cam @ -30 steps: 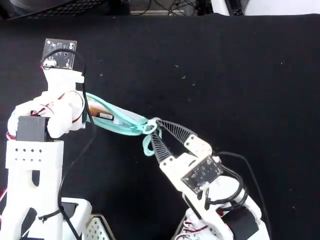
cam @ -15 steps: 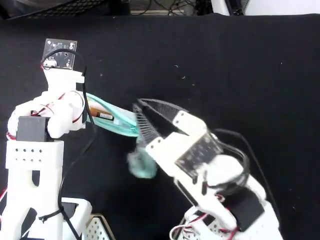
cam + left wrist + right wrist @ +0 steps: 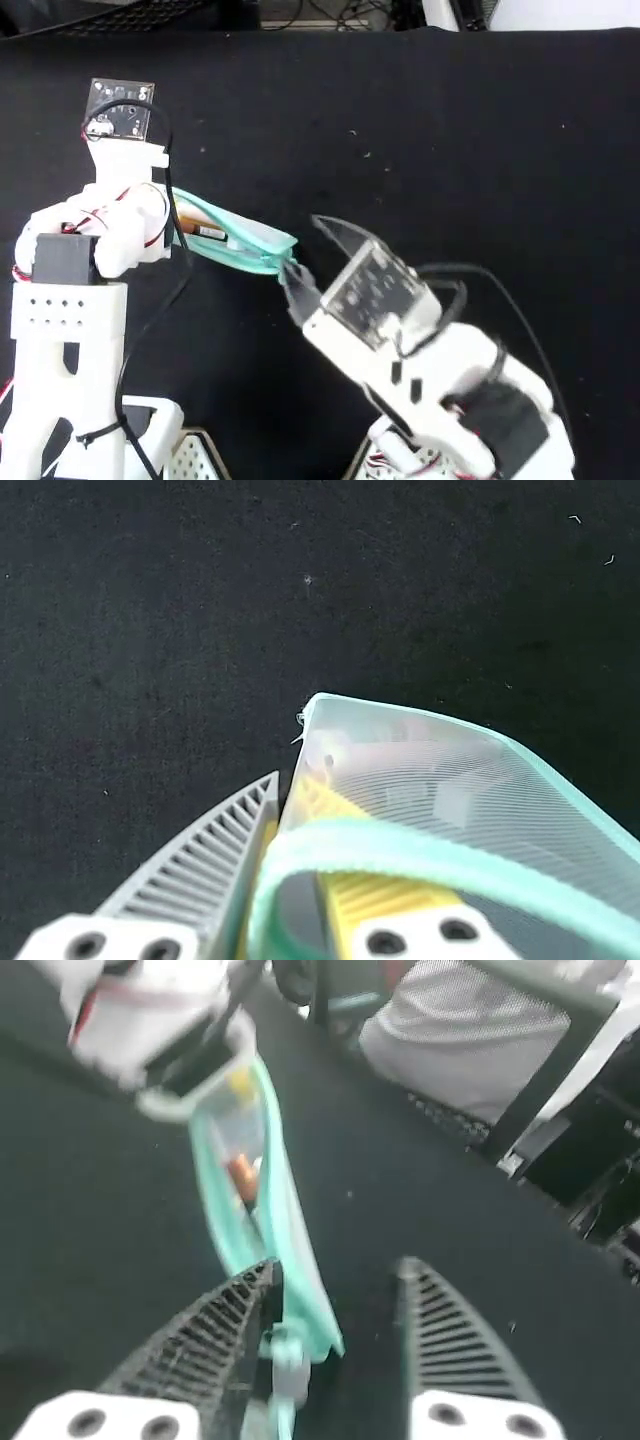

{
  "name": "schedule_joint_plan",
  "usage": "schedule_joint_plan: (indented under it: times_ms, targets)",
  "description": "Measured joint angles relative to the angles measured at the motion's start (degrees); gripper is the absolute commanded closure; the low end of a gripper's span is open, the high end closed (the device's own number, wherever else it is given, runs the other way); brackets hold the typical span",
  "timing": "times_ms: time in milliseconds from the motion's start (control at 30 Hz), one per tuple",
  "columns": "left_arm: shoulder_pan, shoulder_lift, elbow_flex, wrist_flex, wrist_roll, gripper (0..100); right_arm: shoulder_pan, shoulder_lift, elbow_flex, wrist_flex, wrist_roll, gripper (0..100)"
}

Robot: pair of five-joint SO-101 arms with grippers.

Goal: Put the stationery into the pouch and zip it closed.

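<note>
A translucent pouch (image 3: 240,243) with mint-green trim hangs above the black table, held at one end by my left gripper (image 3: 176,224), which is shut on it. The left wrist view has the pouch (image 3: 430,780) clamped in the left gripper (image 3: 292,802). Stationery shows through the wall, among it an orange item (image 3: 243,1175). My right gripper (image 3: 320,262) stands open at the pouch's free end, one finger beside the zip pull (image 3: 285,1358). In the right wrist view the pouch (image 3: 272,1195) runs from the right gripper (image 3: 335,1280) to the left gripper (image 3: 195,1065).
Black cloth (image 3: 480,150) covers the table, bare to the right and at the back. The left arm's white base (image 3: 65,340) stands at the front left. A mesh chair (image 3: 470,1020) stands beyond the table's edge.
My right gripper has swung up and turned over the pouch's free end, and its fingers stand wider apart. The dangling green loop there still shows in the right wrist view. The left arm has kept still.
</note>
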Motion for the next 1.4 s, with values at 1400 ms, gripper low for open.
schedule_joint_plan:
  times_ms: [1400]
  targets:
    - [0.00,0.00,0.44,-0.35,0.09,97,1.41,-17.58,40.53,-25.76,-0.62,95.8]
